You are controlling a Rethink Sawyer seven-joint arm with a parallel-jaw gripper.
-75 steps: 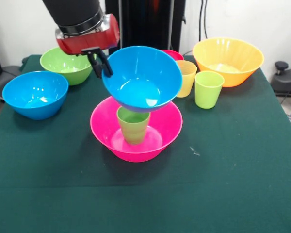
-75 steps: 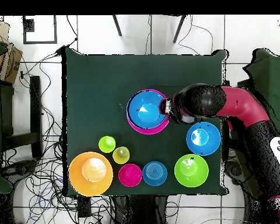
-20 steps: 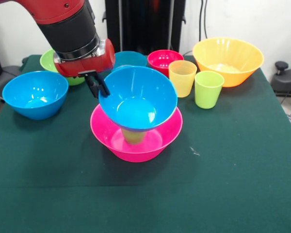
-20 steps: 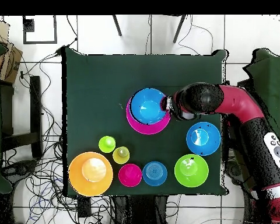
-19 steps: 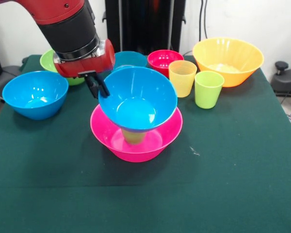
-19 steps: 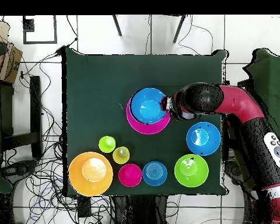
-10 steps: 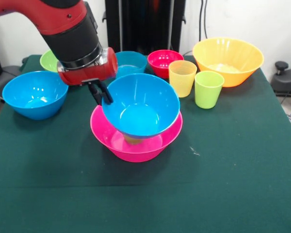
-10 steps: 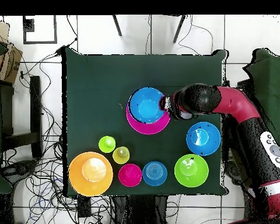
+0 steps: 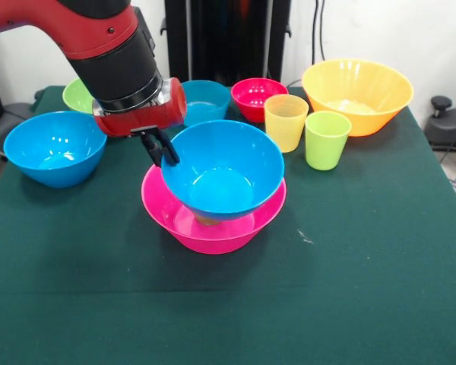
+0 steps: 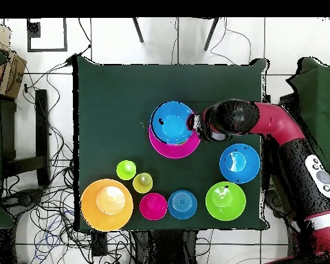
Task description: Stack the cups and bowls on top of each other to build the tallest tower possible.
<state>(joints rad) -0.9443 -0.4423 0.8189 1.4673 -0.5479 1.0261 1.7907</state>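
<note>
The pincer (image 9: 162,150) is clamped on the rim of the blue bowl (image 9: 223,169) — held tilted, just beside it, over the pink bowl (image 9: 167,218), likely to seat it on the mostly hidden cup beneath.

**Sawyer arm: red shell, black joints**

The arm (image 9: 99,30) is showing a glossy red casing that is giving way to a wide black cylindrical section, ringed below by a thin silver band. Directly above the gripper (image 9: 161,150), a rounded red wrist housing (image 9: 140,114) is catching the light. The gripper's fingers (image 9: 167,152) are appearing short, thin and black. From overhead, a black section of the arm is displaying a grey panel with small round buttons.
</note>
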